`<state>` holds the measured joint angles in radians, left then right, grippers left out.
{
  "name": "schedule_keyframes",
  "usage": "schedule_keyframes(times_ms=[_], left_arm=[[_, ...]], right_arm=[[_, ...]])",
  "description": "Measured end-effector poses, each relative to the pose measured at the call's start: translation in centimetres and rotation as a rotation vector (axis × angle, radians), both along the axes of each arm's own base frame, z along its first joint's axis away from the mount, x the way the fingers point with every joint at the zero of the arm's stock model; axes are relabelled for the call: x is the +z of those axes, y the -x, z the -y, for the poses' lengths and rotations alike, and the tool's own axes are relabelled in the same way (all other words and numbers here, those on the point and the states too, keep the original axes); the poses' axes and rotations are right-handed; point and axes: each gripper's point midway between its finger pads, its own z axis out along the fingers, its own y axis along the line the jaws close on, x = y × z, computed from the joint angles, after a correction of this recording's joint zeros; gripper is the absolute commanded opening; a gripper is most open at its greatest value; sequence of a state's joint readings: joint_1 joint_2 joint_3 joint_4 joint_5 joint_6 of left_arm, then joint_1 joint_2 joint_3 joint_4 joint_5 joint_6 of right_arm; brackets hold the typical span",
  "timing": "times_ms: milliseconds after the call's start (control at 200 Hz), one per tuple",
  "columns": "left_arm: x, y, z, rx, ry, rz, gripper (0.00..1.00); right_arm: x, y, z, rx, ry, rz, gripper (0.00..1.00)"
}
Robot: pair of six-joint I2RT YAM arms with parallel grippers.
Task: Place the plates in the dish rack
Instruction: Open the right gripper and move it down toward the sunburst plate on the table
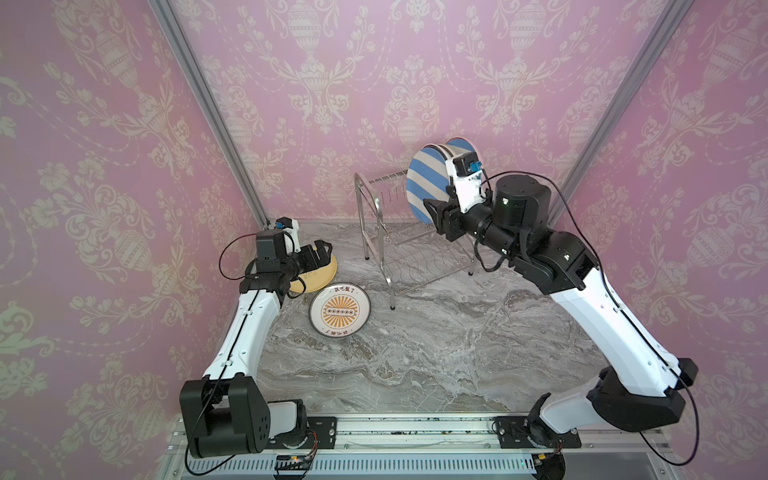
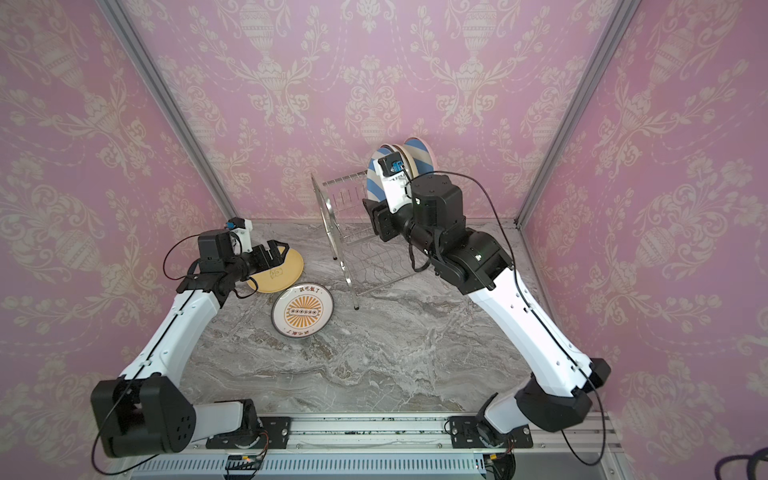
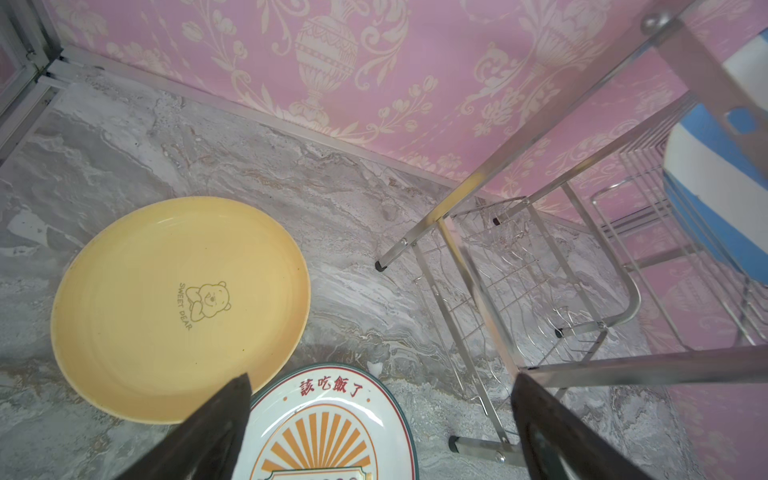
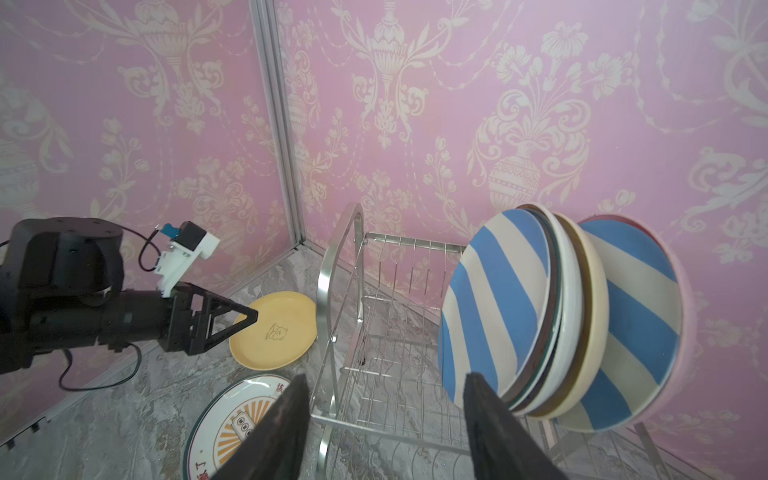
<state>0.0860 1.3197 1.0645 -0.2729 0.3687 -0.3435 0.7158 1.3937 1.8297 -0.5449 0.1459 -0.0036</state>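
The dish rack [image 1: 419, 253] stands at the back of the marble table. Several plates stand upright on its upper tier, a blue-white striped plate [image 4: 494, 307] in front and another striped plate [image 4: 636, 332] further back. My right gripper [image 4: 385, 376] is open beside the front striped plate's lower edge and holds nothing; in a top view the right gripper [image 1: 432, 208] is level with the upper tier. A yellow plate [image 1: 322, 276] and a sunburst plate [image 1: 340, 309] lie flat on the table. My left gripper [image 3: 380, 376] hovers open above them, empty.
Pink wallpapered walls and aluminium corner posts [image 1: 216, 124] close in the table on three sides. The rack's lower tier [image 4: 374, 374] holds nothing. Bare marble [image 1: 436, 353] stretches across the front half. A metal rail [image 1: 415, 428] carries both arm bases.
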Motion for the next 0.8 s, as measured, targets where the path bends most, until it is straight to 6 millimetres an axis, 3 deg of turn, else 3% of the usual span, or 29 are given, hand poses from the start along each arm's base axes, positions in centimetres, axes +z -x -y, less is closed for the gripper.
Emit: schedule_keyframes(times_ms=[65, 130, 265, 430, 515, 595, 796], left_arm=[[-2.1, 0.0, -0.2, 0.003, -0.009, -0.055, 0.99], [-3.9, 0.0, -0.2, 0.001, -0.013, -0.11, 0.99], [-7.0, 0.5, -0.5, 0.008, -0.026, -0.202, 0.99], [-11.6, 3.1, -0.9, 0.044, -0.032, -0.316, 0.99], [-14.1, 5.0, -1.0, 0.071, -0.028, -0.383, 0.99], [-15.4, 6.2, -1.3, 0.093, -0.033, -0.415, 0.99], [-14.3, 5.9, -1.7, 0.125, -0.04, -0.345, 0.99]], right_arm=[[-3.3, 1.4, 0.2, 0.028, -0.005, -0.074, 0.65], [-7.3, 2.7, -1.0, 0.071, 0.015, -0.161, 0.68], [-17.2, 5.2, -6.2, 0.172, 0.121, -0.365, 0.7], [-28.1, 7.7, -12.0, 0.246, 0.204, -0.59, 0.7], [-31.6, 7.5, -13.4, 0.207, 0.177, -0.678, 0.7], [-33.7, 6.8, -14.1, 0.139, 0.127, -0.741, 0.69], [-36.6, 5.5, -16.3, 0.033, -0.035, -0.848, 0.69]])
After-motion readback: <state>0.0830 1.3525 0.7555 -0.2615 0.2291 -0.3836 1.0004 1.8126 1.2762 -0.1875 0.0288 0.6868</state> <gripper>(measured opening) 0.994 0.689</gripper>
